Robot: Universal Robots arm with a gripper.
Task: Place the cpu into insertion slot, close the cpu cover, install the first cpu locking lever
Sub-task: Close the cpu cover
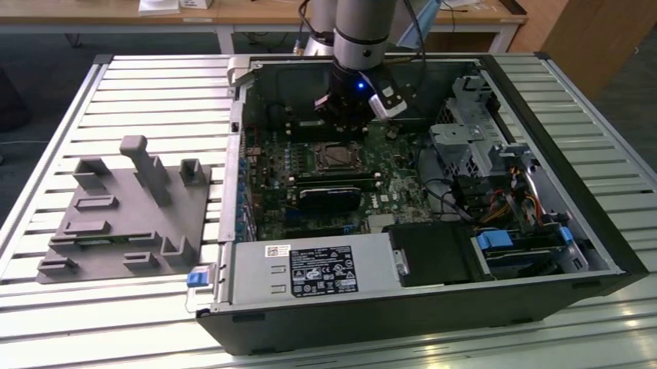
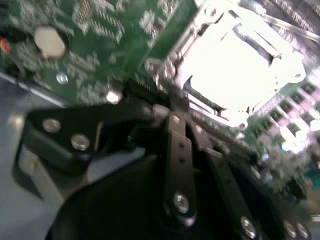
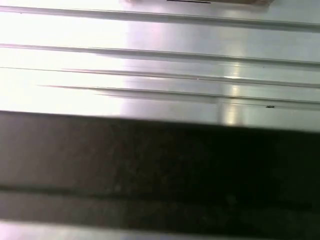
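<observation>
Inside the open computer case (image 1: 605,254), my gripper (image 1: 345,124) hangs low over the green motherboard (image 1: 405,196), just past the far edge of the insertion slot (image 1: 334,157). The slot is a small square with a thin metal rim. In the second wrist view the black links of my gripper (image 2: 177,150) reach toward that slot (image 2: 240,65). There the silvery cpu cover (image 2: 172,60) lies around a glaring bright square. Whether that square is the cpu cannot be told. I see nothing in the gripper.
A black card (image 1: 331,196) lies on the board near the slot, with drive bays and cables (image 1: 513,192) at the exterior view's right. A grey fixture (image 1: 123,207) stands on the slatted metal table (image 1: 154,84). The first wrist view looks across table slats (image 3: 160,60) and a black case edge (image 3: 160,165).
</observation>
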